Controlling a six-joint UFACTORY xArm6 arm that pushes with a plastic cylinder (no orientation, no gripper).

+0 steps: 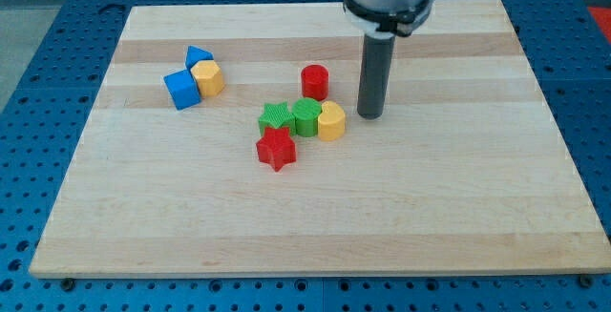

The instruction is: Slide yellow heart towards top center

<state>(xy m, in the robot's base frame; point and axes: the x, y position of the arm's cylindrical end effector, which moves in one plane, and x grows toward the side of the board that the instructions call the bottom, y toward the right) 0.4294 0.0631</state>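
The yellow heart (pixel 331 121) lies near the board's middle, touching a green block (pixel 306 117) on its left. My tip (pixel 370 114) rests on the board just to the right of the yellow heart, a small gap apart. A red cylinder (pixel 315 82) stands above the heart toward the view's top. A second green block (pixel 276 118) sits left of the first, and a red star (pixel 277 149) lies below it.
At the view's left is a cluster: a blue cube (pixel 181 90), a blue triangular block (pixel 198 56) and a yellow hexagonal block (pixel 208 78). The wooden board (pixel 305 217) lies on a blue perforated table.
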